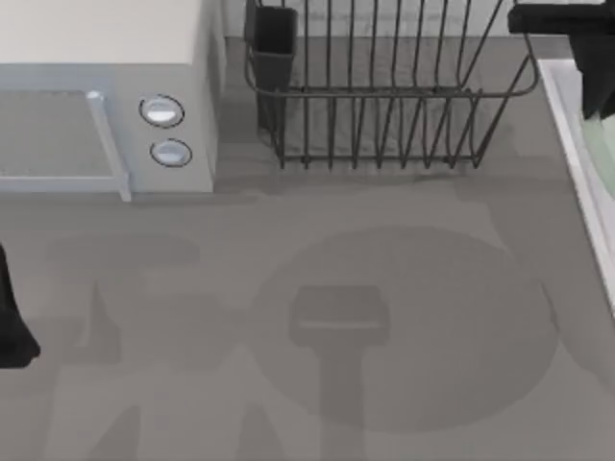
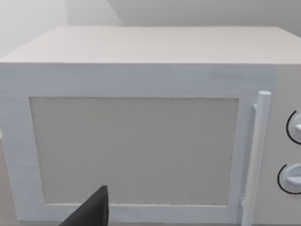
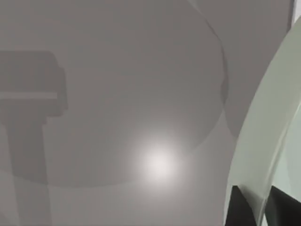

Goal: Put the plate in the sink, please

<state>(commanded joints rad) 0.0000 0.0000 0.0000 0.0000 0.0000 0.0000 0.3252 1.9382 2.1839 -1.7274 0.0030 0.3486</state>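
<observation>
The pale mint-green plate [image 3: 268, 117] stands nearly on edge, its rim pinched between the dark fingers [image 3: 235, 209] of my right gripper [image 3: 256, 207]. From above, that gripper [image 1: 596, 96] hangs at the table's far right. A sliver of the plate [image 1: 603, 154] shows below it, over the sink, inside the pale straight rim [image 1: 567, 125]. The basin itself runs off the frame. My left arm [image 1: 12, 327] is parked at the table's left edge, with one dark finger [image 2: 91, 212] pointing toward the microwave.
A white microwave [image 1: 106, 96] with two round knobs fills the back left, close in front of the left wrist camera [image 2: 141, 141]. A dark wire dish rack [image 1: 384, 86] stands at the back middle, next to the sink. Round and arm-shaped shadows lie on the grey tabletop [image 1: 317, 336].
</observation>
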